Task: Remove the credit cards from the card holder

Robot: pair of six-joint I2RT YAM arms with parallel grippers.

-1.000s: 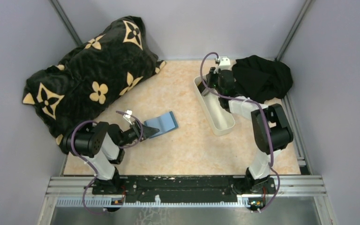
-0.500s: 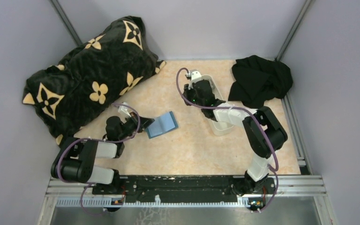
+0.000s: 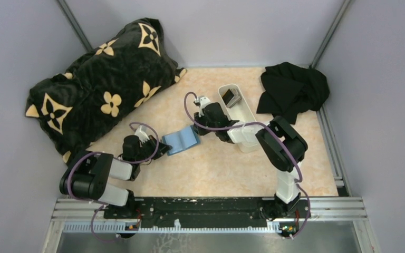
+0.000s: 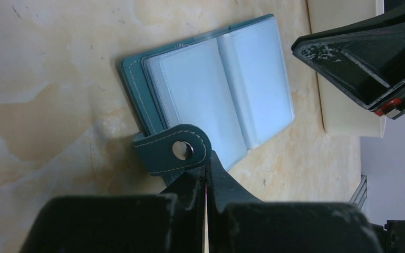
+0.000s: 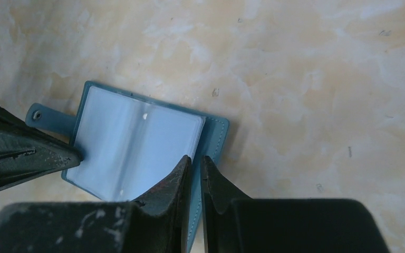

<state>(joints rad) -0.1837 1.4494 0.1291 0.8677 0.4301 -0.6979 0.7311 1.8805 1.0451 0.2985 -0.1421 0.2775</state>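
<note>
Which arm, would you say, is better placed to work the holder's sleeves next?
Right, probably: the right gripper is nearing the card holder's open sleeve edge, while the left gripper is shut beside its strap.

Card holder (image 4: 211,95): cover teal leather-look, matt, pale stitching along edge. Strap (image 4: 161,153) same; snap stud (image 4: 182,150) shiny metal. Inner sleeves (image 4: 253,79): clear plastic, smooth, soft sheen. Tabletop (image 4: 47,79): marbled beige, smooth, stone-look, faint specks. Tray (image 3: 244,112): white plastic, satin. Left gripper (image 4: 206,171), right gripper (image 5: 196,166): matt black plastic, scuffed grey. Pillow (image 3: 100,79): plush black velvety cloth, cream motifs. Crumpled cloth (image 3: 293,87): black, matt.
</note>
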